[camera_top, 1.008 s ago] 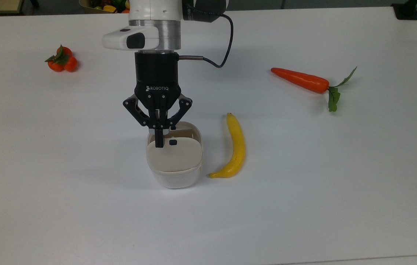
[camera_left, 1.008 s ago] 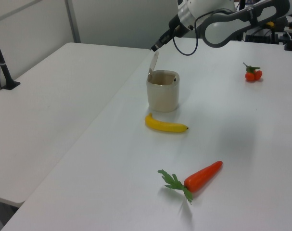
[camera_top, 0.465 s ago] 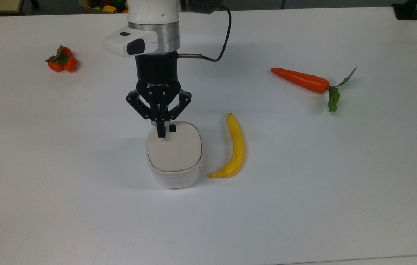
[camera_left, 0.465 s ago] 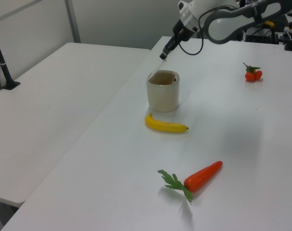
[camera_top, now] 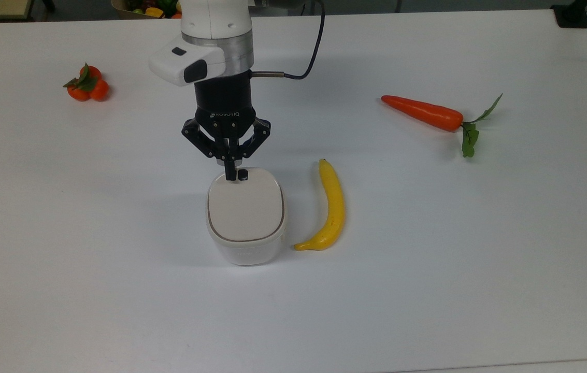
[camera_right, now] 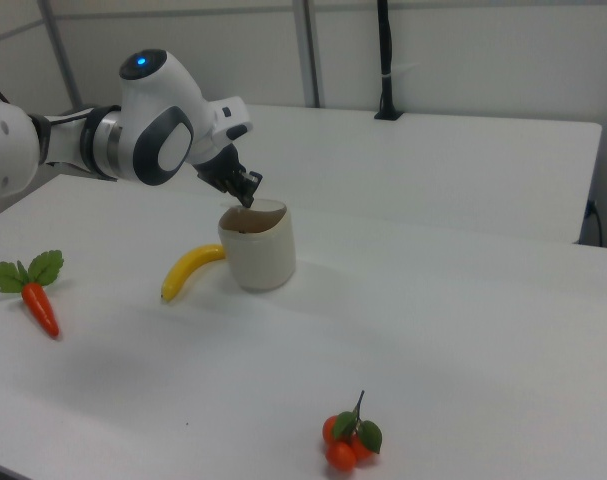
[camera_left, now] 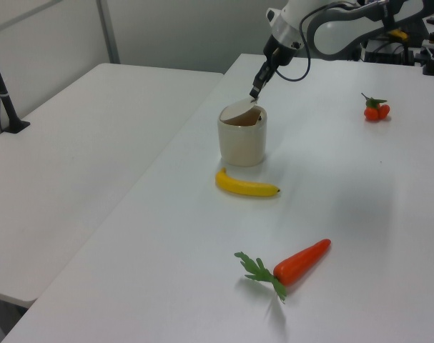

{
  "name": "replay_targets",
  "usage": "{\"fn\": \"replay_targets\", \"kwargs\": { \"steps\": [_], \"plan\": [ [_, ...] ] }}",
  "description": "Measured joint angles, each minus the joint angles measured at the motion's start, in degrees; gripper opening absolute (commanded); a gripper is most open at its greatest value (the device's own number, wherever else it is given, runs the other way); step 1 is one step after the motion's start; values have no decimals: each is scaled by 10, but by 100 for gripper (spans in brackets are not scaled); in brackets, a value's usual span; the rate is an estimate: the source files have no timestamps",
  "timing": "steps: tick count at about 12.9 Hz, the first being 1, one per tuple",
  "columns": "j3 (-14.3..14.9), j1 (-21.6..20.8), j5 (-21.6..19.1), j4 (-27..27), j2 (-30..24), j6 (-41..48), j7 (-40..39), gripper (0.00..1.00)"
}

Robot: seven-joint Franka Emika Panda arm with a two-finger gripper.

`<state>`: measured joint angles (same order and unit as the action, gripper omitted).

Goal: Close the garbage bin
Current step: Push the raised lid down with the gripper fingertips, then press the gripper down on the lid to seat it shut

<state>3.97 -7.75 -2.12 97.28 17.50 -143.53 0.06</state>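
One garbage bin point(camera_top: 246, 217) stands mid-tabletop point(camera_top: 428, 259), white body, beige lid point(camera_top: 245, 210) nearly down; the left view and right view show the lid tilted, one edge raised off the rim. One small dark button point(camera_top: 242, 175) sits at the lid's far edge in the top view. One banana point(camera_top: 328, 207) lies just beside the bin, on the top view's right, not touching. One carrot point(camera_top: 425, 113) with green leaves lies well apart toward the top view's right. One cluster of small orange fruits point(camera_top: 86, 85) with leaves sits far off on the top view's left.

Writing: the black gripper body bears white lettering, too foreshortened to read with certainty.

Arm: white arm reaches in from the top view's upper edge, wrist pitched downward toward the bin. Gripper point(camera_top: 230, 173) fingers pressed together, tips resting at the lid's far edge beside the button, pinching nothing. A black cable point(camera_top: 309, 57) loops from the wrist.
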Motion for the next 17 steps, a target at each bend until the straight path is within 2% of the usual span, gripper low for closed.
{"fn": "replay_targets", "kwargs": {
  "steps": [6,17],
  "plan": [
    [0,-2,0,25,0,5,-7,0],
    [0,-7,0,29,7,5,-9,0]
  ]
}}
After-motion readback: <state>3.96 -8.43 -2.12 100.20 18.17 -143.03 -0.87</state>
